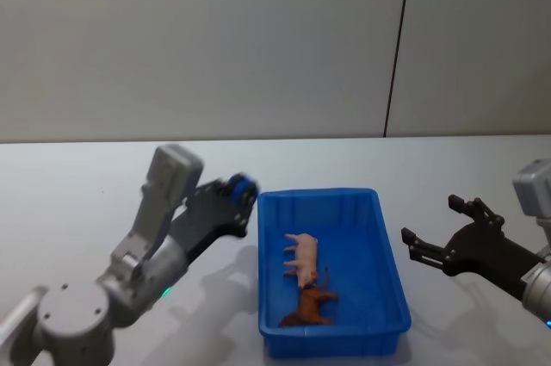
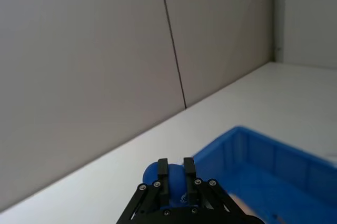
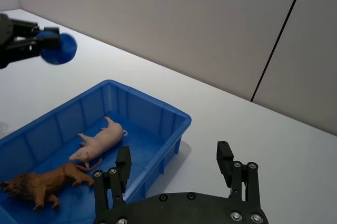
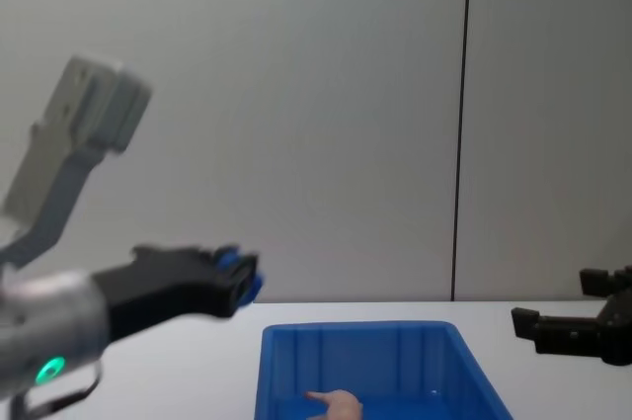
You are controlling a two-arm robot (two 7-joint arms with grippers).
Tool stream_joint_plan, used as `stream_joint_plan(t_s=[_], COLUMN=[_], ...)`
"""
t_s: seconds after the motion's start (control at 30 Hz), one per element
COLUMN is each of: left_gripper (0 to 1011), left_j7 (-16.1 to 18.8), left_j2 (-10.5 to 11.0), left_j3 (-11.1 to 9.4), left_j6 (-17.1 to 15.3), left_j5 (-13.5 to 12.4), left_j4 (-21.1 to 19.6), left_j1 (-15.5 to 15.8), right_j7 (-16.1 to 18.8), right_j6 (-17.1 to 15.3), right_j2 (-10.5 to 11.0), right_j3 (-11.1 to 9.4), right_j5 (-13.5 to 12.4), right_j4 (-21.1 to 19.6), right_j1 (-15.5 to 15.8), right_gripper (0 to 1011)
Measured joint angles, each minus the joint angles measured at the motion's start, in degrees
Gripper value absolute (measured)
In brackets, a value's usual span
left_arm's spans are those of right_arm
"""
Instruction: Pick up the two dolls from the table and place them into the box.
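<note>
white table [image 1: 69, 194] under grey wall | left tool [image 1: 243, 189] clamps blue doll [image 3: 58, 48] | right tool [image 1: 439, 232] spread, holding nothing

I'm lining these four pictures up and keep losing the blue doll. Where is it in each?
Head view: blue doll in the left claw, just left of the box rim.
Left wrist view: bottom centre, between the fingers.
Right wrist view: upper left, above the box's far end.
Chest view: left of centre, at the claw tip.
Shared landmark: the box.
</note>
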State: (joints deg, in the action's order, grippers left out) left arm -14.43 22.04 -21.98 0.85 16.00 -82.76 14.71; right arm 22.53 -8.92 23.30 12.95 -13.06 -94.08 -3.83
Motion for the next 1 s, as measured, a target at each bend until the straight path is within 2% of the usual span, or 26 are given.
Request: stream_joint_plan(t_s=[0.2, 0.37, 0.4, 0.53, 0.57, 0.63, 0.67, 0.7, 0.8, 0.9, 1.0], left_gripper=[163, 304, 365, 486, 548, 609, 609, 671, 725, 858, 907], left_j7=[-1.56, -2.22, -2.39, -2.54, -2.55, -2.55, -2.55, -2.55, -2.47, -2.15, -1.96], left_j2=[-3.27, -4.67, -5.21, -6.10, -6.42, -6.75, -6.75, -6.92, -7.10, -7.21, -7.27], left_j3=[-1.12, -1.66, -1.87, -2.24, -2.37, -2.49, -2.49, -2.55, -2.57, -2.56, -2.51], left_j6=[0.69, 0.76, 0.80, 0.86, 0.89, 0.94, 0.94, 1.00, 1.17, 1.51, 1.73], left_j5=[-1.42, -1.90, -2.07, -2.41, -2.51, -2.66, -2.66, -2.72, -2.85, -3.00, -3.09], left_j4=[0.69, 1.23, 1.44, 1.79, 1.91, 1.99, 1.99, 2.01, 2.02, 1.98, 1.89], left_j1=[3.48, 4.78, 5.25, 6.00, 6.26, 6.53, 6.53, 6.70, 6.86, 7.00, 7.08], right_j7=[0.00, 0.00, 0.00, 0.00, 0.00, 0.00, 0.00, 0.00, 0.00, 0.00, 0.00], right_j6=[0.00, 0.00, 0.00, 0.00, 0.00, 0.00, 0.00, 0.00, 0.00, 0.00, 0.00], right_j2=[0.00, 0.00, 0.00, 0.00, 0.00, 0.00, 0.00, 0.00, 0.00, 0.00, 0.00], right_j3=[0.00, 0.00, 0.00, 0.00, 0.00, 0.00, 0.00, 0.00, 0.00, 0.00, 0.00], right_j5=[0.00, 0.00, 0.00, 0.00, 0.00, 0.00, 0.00, 0.00, 0.00, 0.00, 0.00], right_j4=[0.00, 0.00, 0.00, 0.00, 0.00, 0.00, 0.00, 0.00, 0.00, 0.00, 0.00], right_j1=[0.00, 0.00, 0.00, 0.00, 0.00, 0.00, 0.00, 0.00, 0.00, 0.00, 0.00], right_gripper=[1001, 1001, 1001, 1001, 1001, 1001, 1001, 1001, 1001, 1001, 1001])
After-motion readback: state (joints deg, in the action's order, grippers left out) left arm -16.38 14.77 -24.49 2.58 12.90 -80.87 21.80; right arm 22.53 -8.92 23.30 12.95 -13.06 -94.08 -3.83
